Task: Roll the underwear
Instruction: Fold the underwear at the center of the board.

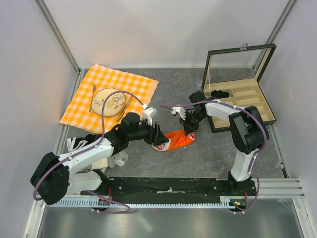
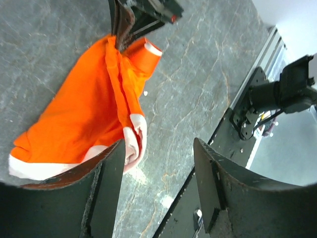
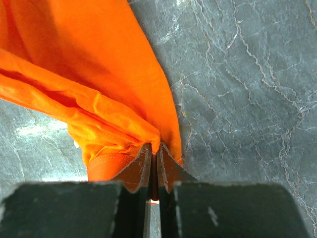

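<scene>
The underwear [image 1: 178,138] is a bright orange-red garment with white trim, lying crumpled on the grey table between the two arms. My right gripper [image 1: 188,130] is shut on its right end; the right wrist view shows the jaws [image 3: 154,151] pinching a fold of the orange fabric [image 3: 99,74]. My left gripper [image 1: 159,140] is open at the garment's left end. In the left wrist view its jaws [image 2: 158,163] stand wide apart, with the white-trimmed edge of the underwear [image 2: 89,109] beside the left finger [image 2: 106,193] and nothing between the jaws.
An orange checkered cloth [image 1: 143,84] with a plate [image 1: 109,100] and cutlery lies at the back left. An open black compartment box [image 1: 242,96] stands at the back right. Grey-white cloth [image 1: 106,161] lies by the left arm's base. A metal rail [image 1: 168,188] runs along the front edge.
</scene>
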`<move>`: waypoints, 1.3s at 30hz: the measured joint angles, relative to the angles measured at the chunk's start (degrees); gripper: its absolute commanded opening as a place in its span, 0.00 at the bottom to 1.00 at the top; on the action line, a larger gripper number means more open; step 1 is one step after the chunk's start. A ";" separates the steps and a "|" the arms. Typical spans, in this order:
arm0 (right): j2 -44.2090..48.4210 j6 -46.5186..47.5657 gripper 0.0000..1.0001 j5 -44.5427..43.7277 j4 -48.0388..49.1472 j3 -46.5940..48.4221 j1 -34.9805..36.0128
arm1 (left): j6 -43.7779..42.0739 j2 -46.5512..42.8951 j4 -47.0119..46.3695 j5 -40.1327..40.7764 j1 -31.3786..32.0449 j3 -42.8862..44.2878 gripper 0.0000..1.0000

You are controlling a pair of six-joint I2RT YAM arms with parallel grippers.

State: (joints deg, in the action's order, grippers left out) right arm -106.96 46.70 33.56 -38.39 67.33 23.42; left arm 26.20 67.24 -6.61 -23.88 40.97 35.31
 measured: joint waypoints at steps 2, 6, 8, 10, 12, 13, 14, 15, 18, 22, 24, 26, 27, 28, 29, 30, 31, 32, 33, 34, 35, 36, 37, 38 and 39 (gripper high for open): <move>0.00 0.00 0.09 0.00 0.00 0.00 0.00 | -0.31 0.31 1.01 0.85 1.40 -0.24 0.65; -0.02 -0.02 0.09 0.00 0.00 0.00 0.04 | -0.94 3.78 1.51 2.51 3.69 -0.17 0.65; -0.02 0.00 0.09 -0.04 0.00 0.02 0.11 | -1.29 6.23 2.19 3.19 4.42 0.24 0.65; -0.04 -0.02 0.09 -0.07 -0.02 0.07 0.11 | -1.70 8.79 2.95 4.07 4.94 1.03 0.65; -0.04 -0.02 0.09 -0.09 -0.04 0.09 0.11 | -1.90 10.75 3.65 4.50 5.25 2.05 0.64; -0.07 -0.02 0.09 -0.11 -0.04 0.09 0.11 | -1.99 11.63 3.93 4.87 5.35 2.62 0.60; -0.04 -0.04 0.09 -0.11 -0.04 0.09 0.11 | -2.08 12.26 4.07 5.44 5.42 3.08 0.57; -0.07 -0.04 0.09 -0.11 -0.04 0.09 0.11 | -2.14 12.66 4.35 5.90 5.46 3.41 0.52; -0.07 -0.04 0.09 -0.11 -0.04 0.09 0.11 | -2.36 12.76 5.07 7.96 5.40 3.87 0.23; -0.15 -0.11 0.09 -0.11 -0.07 0.15 0.13 | -2.47 13.09 6.03 8.92 3.58 4.61 0.05; -0.22 -0.31 0.09 -0.15 -0.09 0.20 0.13 | -2.45 13.99 6.21 8.81 1.62 4.96 0.04; -0.26 -0.57 0.09 -0.20 -0.07 0.22 0.13 | -2.40 15.67 6.16 8.81 -0.72 5.29 0.04; -0.26 -0.68 0.09 -0.22 -0.04 0.22 0.13 | -2.40 16.44 6.23 8.81 -1.57 5.31 0.04; -0.28 -0.87 0.09 -0.24 -0.02 0.22 0.13 | -2.40 17.33 6.27 8.79 -2.67 5.31 0.04; -0.33 -1.05 0.09 -0.24 0.00 0.22 0.13 | -2.40 18.23 6.32 8.79 -3.52 5.31 0.04; -0.37 -1.11 0.09 -0.24 0.00 0.24 0.13 | -2.40 19.21 6.32 8.79 -4.35 5.31 0.04; -0.39 -1.33 0.09 -0.26 0.02 0.24 0.15 | -2.40 20.22 6.23 8.76 -5.14 5.31 0.04; -0.44 -1.51 0.11 -0.24 0.07 0.24 0.20 | -2.40 21.18 6.23 8.66 -5.77 5.31 0.04; -0.48 -1.57 0.11 -0.22 0.09 0.26 0.28 | -2.36 22.12 6.21 8.50 -6.29 5.31 0.04; -0.48 -1.64 0.13 -0.24 0.11 0.26 0.35 | -2.14 23.02 5.86 8.09 -6.78 5.31 0.04; -0.48 -1.70 0.14 -0.26 0.11 0.26 0.37 | -2.05 23.43 5.55 7.69 -7.02 5.38 0.04; -0.48 -1.75 0.16 -0.24 0.13 0.24 0.37 | -1.99 23.80 5.11 7.23 -7.32 5.49 0.05; -0.48 -1.81 0.17 -0.24 0.13 0.26 0.37 | -1.97 24.06 4.81 7.06 -7.54 5.57 0.06; -0.48 -1.88 0.21 -0.24 0.13 0.26 0.39 | -1.84 24.39 4.46 6.86 -7.78 5.68 0.06; -0.48 -1.92 0.24 -0.24 0.13 0.24 0.39 | -1.75 24.76 4.11 6.73 -8.04 5.84 0.06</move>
State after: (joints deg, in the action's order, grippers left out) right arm -107.44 44.77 33.32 -38.26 67.57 23.81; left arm 24.45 92.01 -2.50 -17.15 32.93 41.15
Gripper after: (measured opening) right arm 0.164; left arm 0.068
